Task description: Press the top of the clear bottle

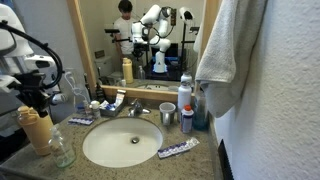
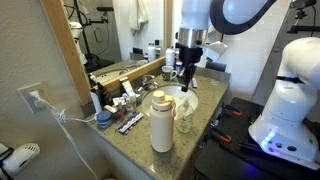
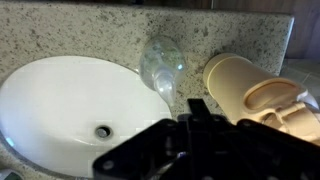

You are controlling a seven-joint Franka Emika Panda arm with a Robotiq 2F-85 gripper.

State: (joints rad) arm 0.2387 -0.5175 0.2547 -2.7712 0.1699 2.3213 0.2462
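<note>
The claw [image 2: 186, 80] hung over the counter [image 2: 130, 145], above the two bottles and touching neither. It was pressed together: the wrist view showed its dark fingers shut. The clear bottle [image 2: 184, 116] stood upright on the counter at the rim of the sink [image 3: 60, 95]. It was just beside a taller beige bottle [image 2: 161, 122]. A towel [image 1: 230, 50] hung at the wall.
</note>
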